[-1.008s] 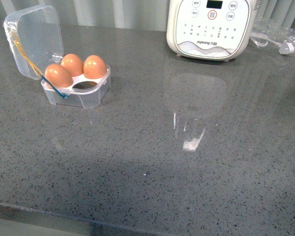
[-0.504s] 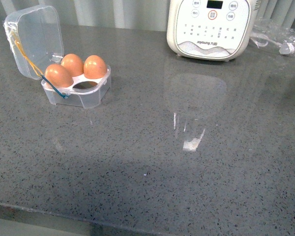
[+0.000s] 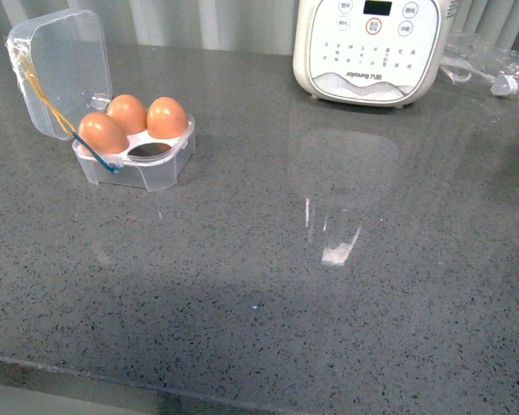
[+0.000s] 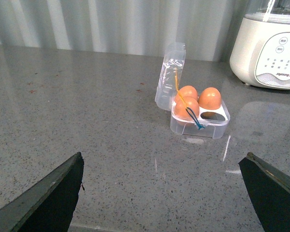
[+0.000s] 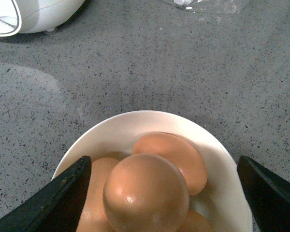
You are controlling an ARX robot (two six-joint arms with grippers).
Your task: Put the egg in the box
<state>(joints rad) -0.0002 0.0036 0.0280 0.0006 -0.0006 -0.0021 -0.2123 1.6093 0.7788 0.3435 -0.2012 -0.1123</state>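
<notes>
2 grippers are spread wide with nothing in them: the right gripper (image 5: 164,159) hangs over a white bowl (image 5: 217,159), its jaws flanking the topmost egg (image 5: 146,193), which lies heaped on other eggs (image 5: 176,154) without touching either jaw. The left gripper (image 4: 163,162) hovers above the grey counter (image 4: 87,121), well short of the box (image 4: 198,127), whose lid (image 4: 169,72) stands open and whose cups hold 3 eggs (image 4: 210,97) beside 1 bare cup (image 4: 213,116). A white cooker (image 3: 368,47) stands at the counter's back edge, well right of the box.
</notes>
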